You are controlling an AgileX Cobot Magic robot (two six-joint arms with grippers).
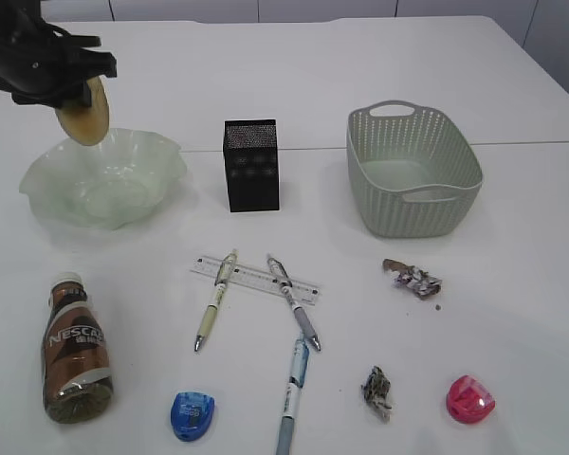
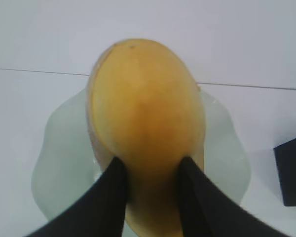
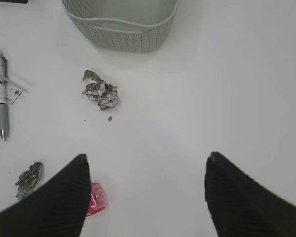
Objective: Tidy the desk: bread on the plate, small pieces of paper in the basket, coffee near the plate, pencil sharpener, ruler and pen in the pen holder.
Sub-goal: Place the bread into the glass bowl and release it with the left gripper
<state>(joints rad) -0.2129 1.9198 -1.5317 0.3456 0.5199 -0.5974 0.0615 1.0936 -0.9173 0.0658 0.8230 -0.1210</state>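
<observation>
The left gripper (image 1: 76,95) is raised at the far left of the table, fingers (image 2: 106,197) closed on a round piece of bread (image 2: 145,123). The right gripper (image 3: 147,197) hangs above the table, fingers (image 3: 59,197) spread wide and holding nothing.

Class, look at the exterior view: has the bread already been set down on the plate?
No: the bread is gripped in the left gripper and hangs above the rim of the plate, not resting on it.
</observation>
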